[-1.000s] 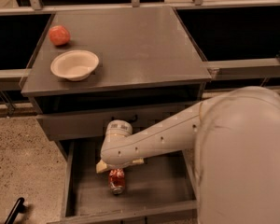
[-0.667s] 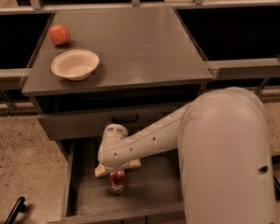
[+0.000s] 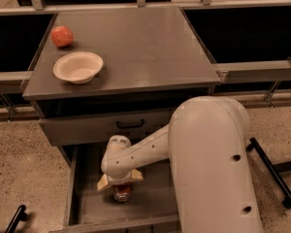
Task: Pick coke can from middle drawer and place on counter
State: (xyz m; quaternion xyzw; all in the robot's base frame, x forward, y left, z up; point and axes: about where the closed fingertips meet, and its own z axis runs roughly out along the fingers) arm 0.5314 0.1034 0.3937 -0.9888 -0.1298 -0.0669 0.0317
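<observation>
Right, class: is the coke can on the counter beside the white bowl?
No, the coke can sits in the middle drawer under the gripper, well below the counter and white bowl.

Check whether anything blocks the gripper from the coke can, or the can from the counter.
Nothing visible separates the gripper from the coke can below it in the middle drawer. Going up, the can must clear the upper drawer front and the counter edge.
</observation>
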